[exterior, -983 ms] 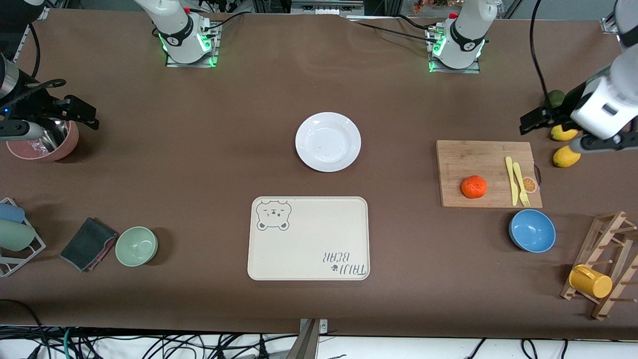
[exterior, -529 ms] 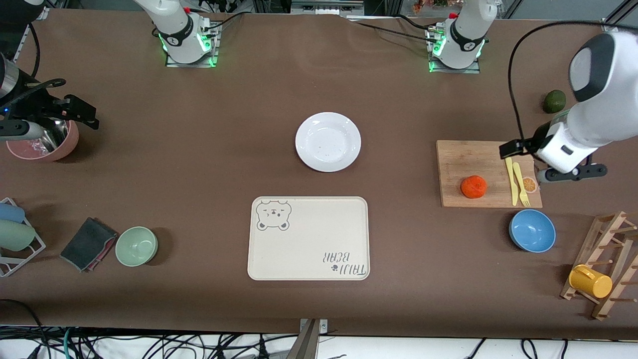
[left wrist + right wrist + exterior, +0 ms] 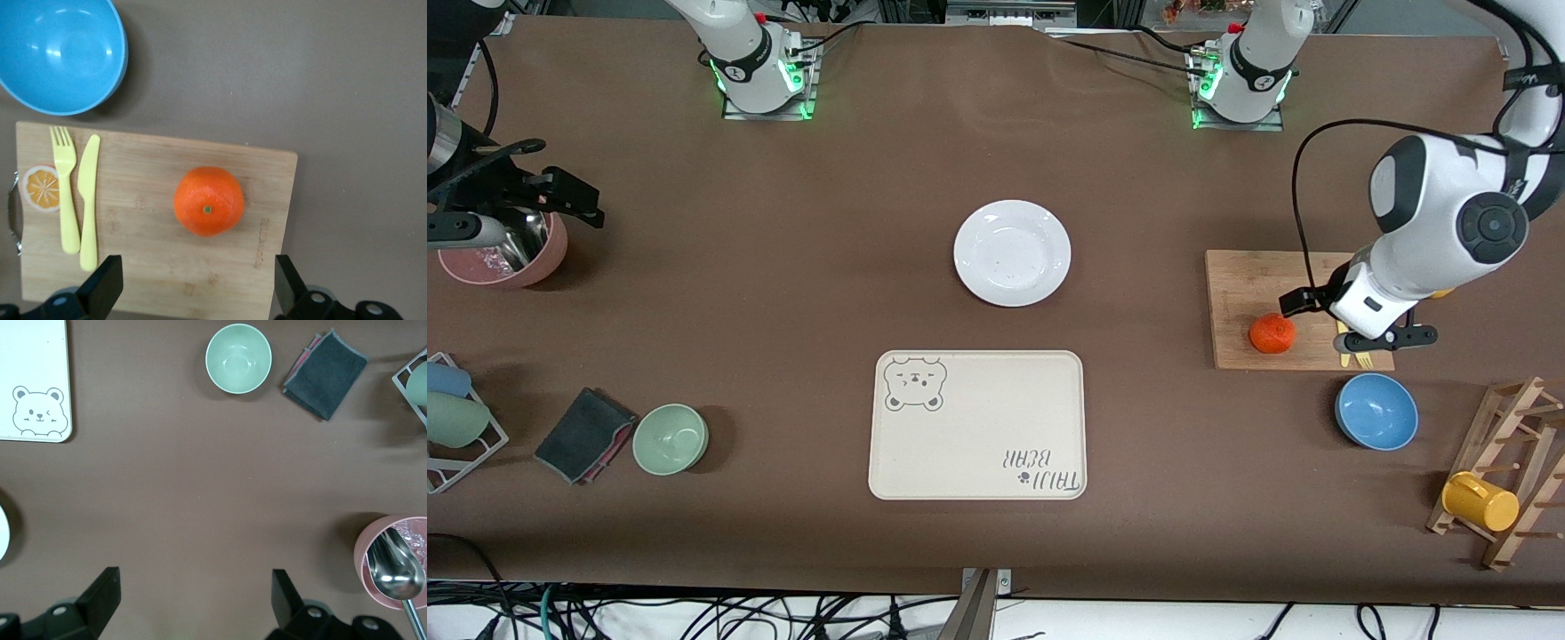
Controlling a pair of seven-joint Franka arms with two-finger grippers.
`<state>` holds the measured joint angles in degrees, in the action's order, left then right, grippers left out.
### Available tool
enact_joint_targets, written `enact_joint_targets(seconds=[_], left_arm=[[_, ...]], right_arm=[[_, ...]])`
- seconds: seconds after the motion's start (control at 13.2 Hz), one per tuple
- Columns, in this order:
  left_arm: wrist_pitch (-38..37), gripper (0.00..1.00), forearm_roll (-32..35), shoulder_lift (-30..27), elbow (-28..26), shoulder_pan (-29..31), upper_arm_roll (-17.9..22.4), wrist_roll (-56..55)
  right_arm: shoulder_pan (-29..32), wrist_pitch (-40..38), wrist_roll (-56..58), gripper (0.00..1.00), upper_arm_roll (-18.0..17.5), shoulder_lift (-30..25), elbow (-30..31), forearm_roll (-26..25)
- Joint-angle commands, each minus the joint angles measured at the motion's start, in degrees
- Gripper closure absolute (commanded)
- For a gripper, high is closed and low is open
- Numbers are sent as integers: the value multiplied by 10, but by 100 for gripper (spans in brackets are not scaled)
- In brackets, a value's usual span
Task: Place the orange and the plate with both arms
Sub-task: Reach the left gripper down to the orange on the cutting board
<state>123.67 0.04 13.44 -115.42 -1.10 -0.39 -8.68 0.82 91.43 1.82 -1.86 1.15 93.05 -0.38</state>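
The small round orange-red orange (image 3: 208,201) sat free on the pale wooden cutting board (image 3: 1240,293) with the left gripper (image 3: 193,293) spread wide above it, seemingly for a grasp, while the released right gripper (image 3: 190,603) waited over the pink bowl (image 3: 543,258), well apart from the round white glossy plate (image 3: 1012,252) mid-surface.

"TAIJI BEAR" on the cream tray (image 3: 978,425)

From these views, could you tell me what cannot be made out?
Fork: front view, mostly hidden by the left arm.
Left gripper, open over the board: finger bases cut off by the left wrist view's edge.
Pink bowl by the waiting, open right gripper: contents under the spoon too small.
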Motion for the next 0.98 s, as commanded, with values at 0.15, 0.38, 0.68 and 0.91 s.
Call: enact_joint_targets(seconds=[0.15,0.38,0.68,0.91], left_arm=[[94,0,12,72,-2,0,7,-5],[113,0,9,94,-3,-4,11,-6],[138,0,8,108,-19,-5,11,-6],[159,0,8,118,-36,-9,11,-6]], right_arm=[[3,-12,5,0,-4,-4,-7,-8],[3,-12,5,0,-4,-4,-7,-8],[3,-12,5,0,-4,-4,-7,-8],[3,-12,5,0,-5,-5,-7,-8]])
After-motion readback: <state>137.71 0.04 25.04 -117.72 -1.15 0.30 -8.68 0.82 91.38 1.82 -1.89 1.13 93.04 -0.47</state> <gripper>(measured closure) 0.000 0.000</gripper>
